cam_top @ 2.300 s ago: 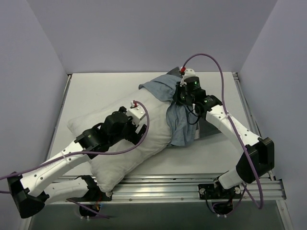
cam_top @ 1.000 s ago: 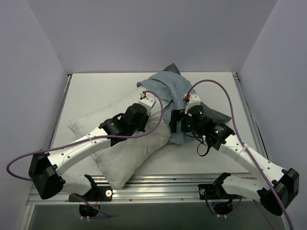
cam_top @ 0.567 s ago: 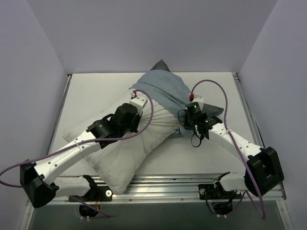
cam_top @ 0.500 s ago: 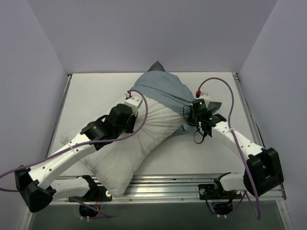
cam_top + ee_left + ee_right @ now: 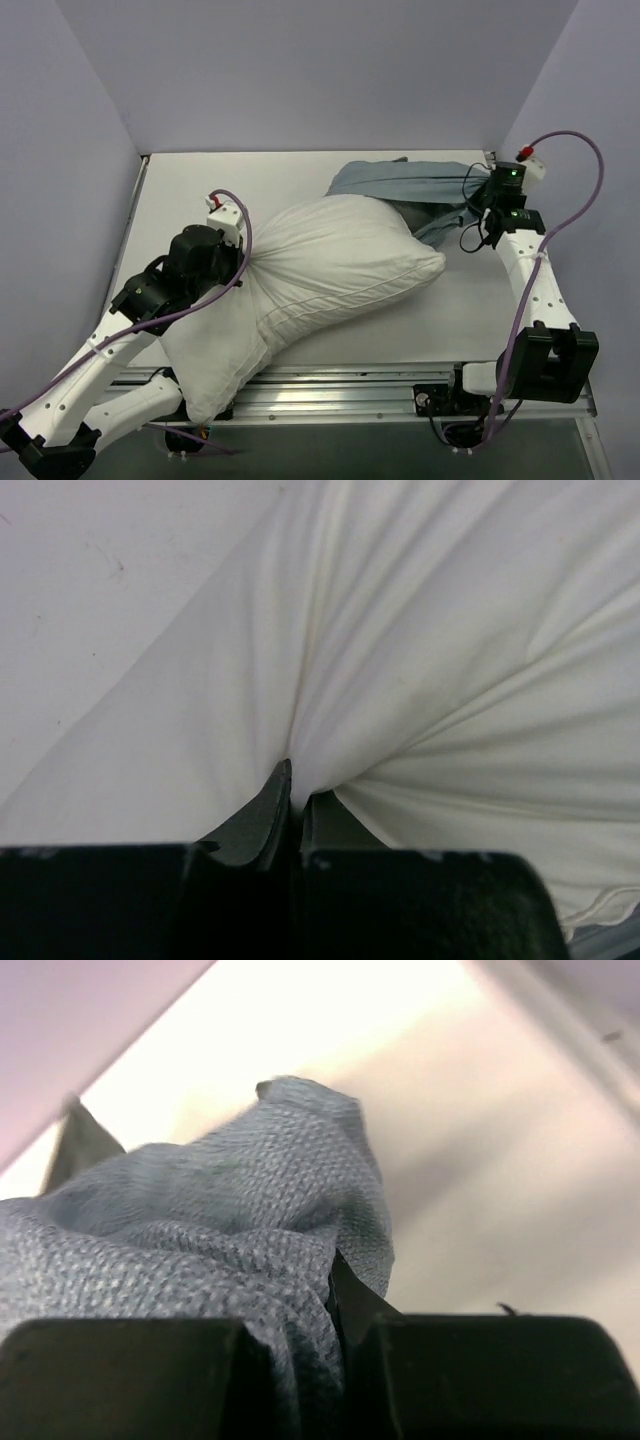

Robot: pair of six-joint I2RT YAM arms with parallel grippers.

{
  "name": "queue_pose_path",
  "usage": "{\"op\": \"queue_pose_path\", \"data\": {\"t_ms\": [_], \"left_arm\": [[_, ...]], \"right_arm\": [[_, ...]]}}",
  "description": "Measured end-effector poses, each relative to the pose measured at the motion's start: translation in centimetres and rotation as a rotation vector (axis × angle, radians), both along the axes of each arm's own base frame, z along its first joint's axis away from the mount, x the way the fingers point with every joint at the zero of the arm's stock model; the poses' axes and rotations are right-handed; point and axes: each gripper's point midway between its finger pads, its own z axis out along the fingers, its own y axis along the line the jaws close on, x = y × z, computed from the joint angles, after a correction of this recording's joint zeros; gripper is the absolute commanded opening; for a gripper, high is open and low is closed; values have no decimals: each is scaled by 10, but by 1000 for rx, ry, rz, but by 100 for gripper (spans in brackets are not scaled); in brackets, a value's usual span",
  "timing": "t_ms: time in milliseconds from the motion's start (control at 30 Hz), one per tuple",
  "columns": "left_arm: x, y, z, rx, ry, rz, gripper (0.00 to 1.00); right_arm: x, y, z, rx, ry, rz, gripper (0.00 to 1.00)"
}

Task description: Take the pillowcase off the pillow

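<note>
Grip: left pincer (image 5: 292, 785) clamped on pillow (image 5: 330, 262) | right pincer (image 5: 335, 1290) clamped on pillowcase (image 5: 210, 1210) | pillowcase stretched taut from pillow's back right edge to right pincer

I record white shells on the left arm (image 5: 120, 335) and the right arm (image 5: 535, 290), with black housings at the joints and small dark dots along the left arm's links. One purple cable (image 5: 243, 225) runs from the left wrist and a second purple cable (image 5: 590, 165) from the right, each ending in a red plug (image 5: 524, 153). A green light (image 5: 512, 172) glows on the right wrist. The left gripper (image 5: 296, 798) has matt black, wedge-shaped fingers.
</note>
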Motion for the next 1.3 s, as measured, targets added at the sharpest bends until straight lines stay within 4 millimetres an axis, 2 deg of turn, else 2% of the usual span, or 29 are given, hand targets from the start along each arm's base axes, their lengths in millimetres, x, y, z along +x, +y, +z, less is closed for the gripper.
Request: {"op": "queue_pose_path", "data": {"t_ms": [67,167,267,433,500,600,800,1000,1100,1167,1233,1300], "left_arm": [[0,9,-1,8,5,25,2],[3,15,0,14,0,46,2],[8,22,0,29,-12,76,2],[21,34,-1,64,-12,135,2],[35,39,2,78,-1,168,2],[67,48,7,89,25,239,2],[134,76,12,107,58,391,2],[168,109,17,92,65,506,2],[182,116,20,96,61,544,2],[190,117,19,98,61,561,2],[195,118,14,97,66,575,2],[196,117,12,86,71,587,2]], "right_arm": [[-1,-34,13,-13,-26,-98,0],[-2,-58,26,-29,-52,-165,0],[0,-58,34,-30,-73,-157,0],[10,-41,45,-24,-90,-78,0],[19,-39,58,-30,-114,-63,0],[36,-37,82,-48,-161,-52,0],[67,-46,145,-113,-282,-131,0],[80,-51,213,-197,-419,-199,0],[90,-36,238,-256,-475,-144,0],[96,-14,247,-300,-497,-65,0],[100,22,242,-335,-485,46,4],[99,69,225,-357,-459,178,5]]}}
